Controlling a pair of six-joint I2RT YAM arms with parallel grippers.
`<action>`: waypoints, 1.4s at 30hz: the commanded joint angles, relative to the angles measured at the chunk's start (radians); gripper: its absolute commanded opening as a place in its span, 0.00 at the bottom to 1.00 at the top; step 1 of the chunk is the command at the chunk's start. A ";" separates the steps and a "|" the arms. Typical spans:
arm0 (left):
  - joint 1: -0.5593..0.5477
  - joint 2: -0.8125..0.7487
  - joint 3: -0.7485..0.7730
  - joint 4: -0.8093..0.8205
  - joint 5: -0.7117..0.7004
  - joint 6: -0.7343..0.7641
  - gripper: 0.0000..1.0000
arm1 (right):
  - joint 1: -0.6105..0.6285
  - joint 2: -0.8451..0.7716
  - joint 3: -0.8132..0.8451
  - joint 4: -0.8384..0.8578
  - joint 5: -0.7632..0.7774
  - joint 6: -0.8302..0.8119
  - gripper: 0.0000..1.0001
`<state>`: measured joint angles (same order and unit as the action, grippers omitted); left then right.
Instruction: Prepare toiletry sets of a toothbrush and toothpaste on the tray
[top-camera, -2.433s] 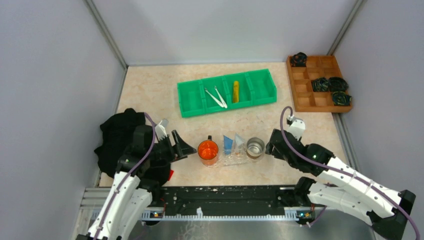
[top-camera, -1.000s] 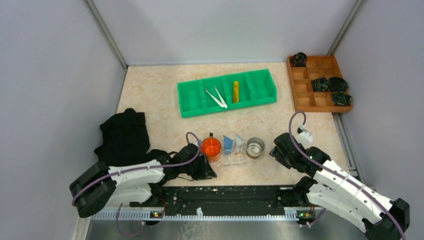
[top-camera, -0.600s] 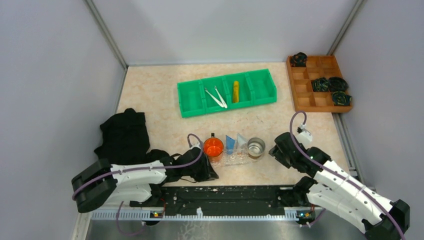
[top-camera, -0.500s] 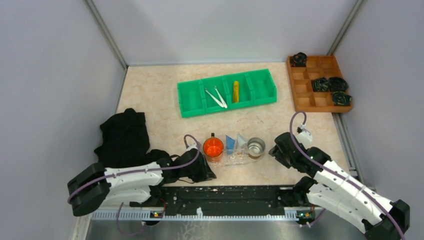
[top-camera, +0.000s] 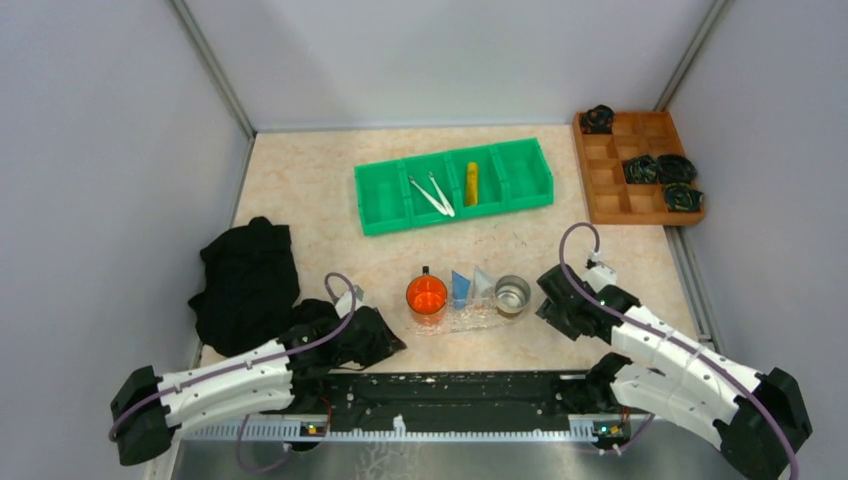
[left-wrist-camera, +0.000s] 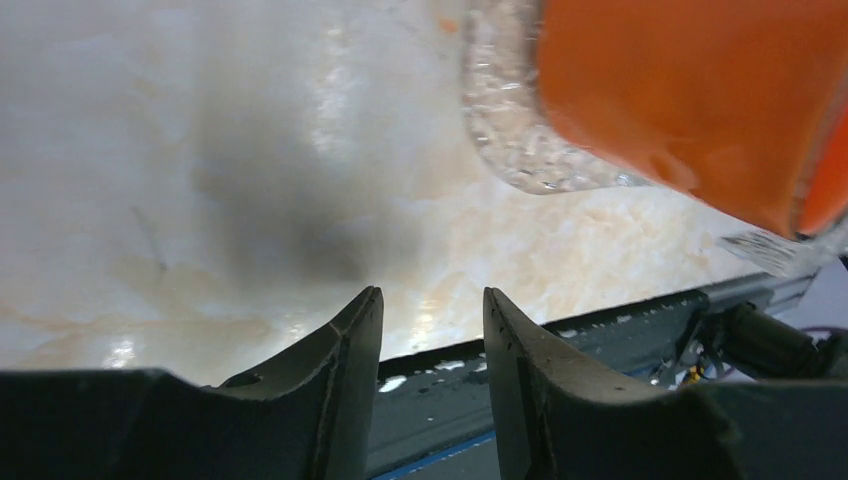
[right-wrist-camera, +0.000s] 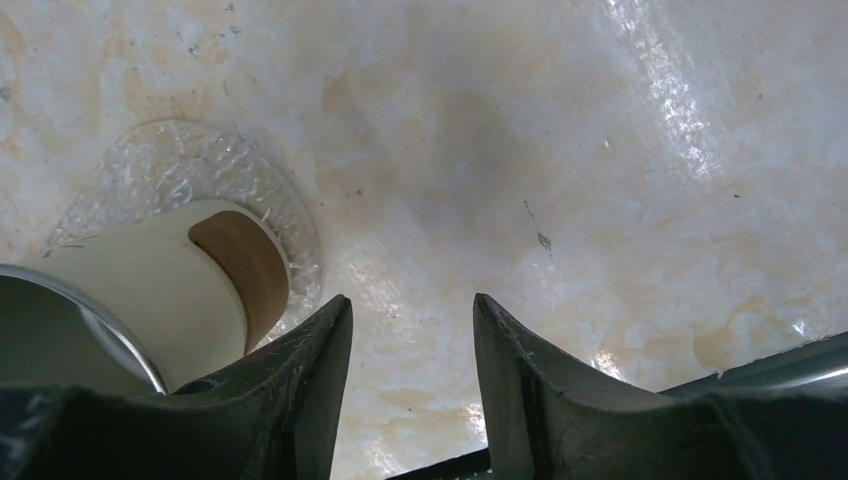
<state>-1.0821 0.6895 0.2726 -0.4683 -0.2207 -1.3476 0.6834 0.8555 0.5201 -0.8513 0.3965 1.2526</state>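
Observation:
The clear tray (top-camera: 462, 319) lies near the front edge and holds an orange cup (top-camera: 425, 296), a blue toothpaste tube (top-camera: 459, 288), a white toothpaste tube (top-camera: 483, 282) and a metal cup (top-camera: 511, 295). Two white toothbrushes (top-camera: 430, 194) and a yellow toothpaste tube (top-camera: 471, 183) lie in the green bin (top-camera: 380, 205). My left gripper (top-camera: 388, 343) is open and empty, low, left of the tray; its view (left-wrist-camera: 430, 300) shows the orange cup (left-wrist-camera: 700, 100) and the tray corner (left-wrist-camera: 520, 160). My right gripper (top-camera: 546, 303) is open and empty beside the metal cup (right-wrist-camera: 150, 290) and the tray's end (right-wrist-camera: 200, 170).
A black cloth (top-camera: 245, 280) lies at the left, next to my left arm. A brown wooden compartmented box (top-camera: 610, 190) with black items stands at the back right. The black rail (top-camera: 460, 390) runs along the near edge.
My left gripper has drawn back to the left, away from the orange cup, towards the near edge. My right gripper has shifted slightly towards the metal cup. The tray's contents have not moved.

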 joint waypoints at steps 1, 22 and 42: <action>0.002 0.004 -0.056 -0.075 -0.021 -0.138 0.48 | -0.015 0.002 -0.011 0.028 -0.004 0.042 0.46; 0.003 -0.220 -0.220 -0.018 -0.156 -0.333 0.13 | -0.024 -0.098 -0.028 0.014 -0.008 0.065 0.39; 0.005 0.169 -0.138 0.156 -0.129 -0.296 0.17 | -0.025 -0.060 0.113 -0.082 0.042 0.049 0.40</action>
<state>-1.0801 0.8131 0.1680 -0.2352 -0.3363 -1.6783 0.6704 0.7834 0.5709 -0.8982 0.3996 1.3045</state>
